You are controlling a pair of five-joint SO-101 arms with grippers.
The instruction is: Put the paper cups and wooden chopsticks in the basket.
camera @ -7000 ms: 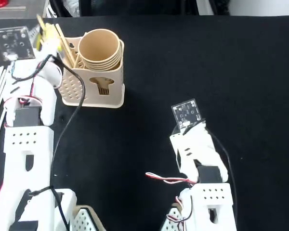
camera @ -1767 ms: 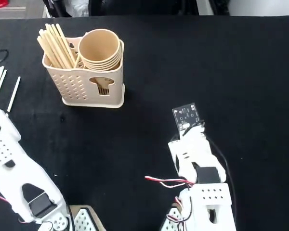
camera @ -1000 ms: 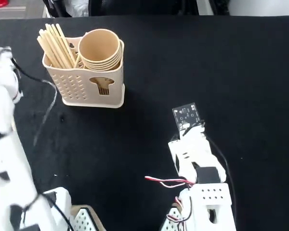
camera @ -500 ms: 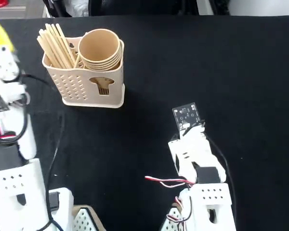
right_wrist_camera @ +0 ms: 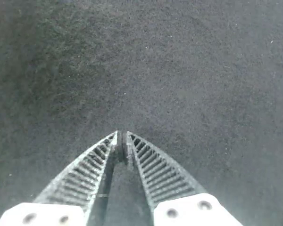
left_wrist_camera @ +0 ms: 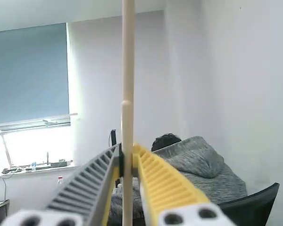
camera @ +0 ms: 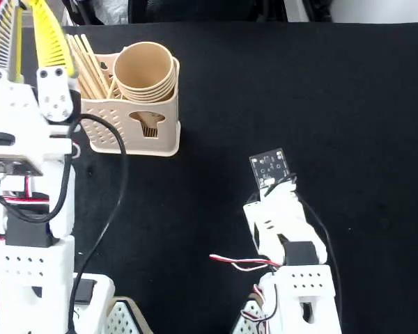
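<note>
Nearest the arm bases, the right end effector is hanging low over the black worktop, its two fingers pressed together with nothing between them. That arm is sitting folded, well apart from the basket.

Farther out on the other side, the left arm is standing raised. The left end effector is pinching two overlapping wooden chopsticks partway along their length. The sticks are running straight out past the fingertips and pointing toward the room, not down at the worktop. From above, this end effector is sitting just beside the basket, on the side where the sticks are.

Beyond it, the basket is standing upright. A nested stack of paper cups is sitting in one compartment, and a bundle of chopsticks is leaning in the compartment next to it.

The task is looking close to finished: the cups are already in and most of the sticks are too. The held chopsticks are still to go in, and they are needing to be tipped down and lowered into the bundle's compartment. Whether more sticks are lying under the left arm cannot be told.
</note>
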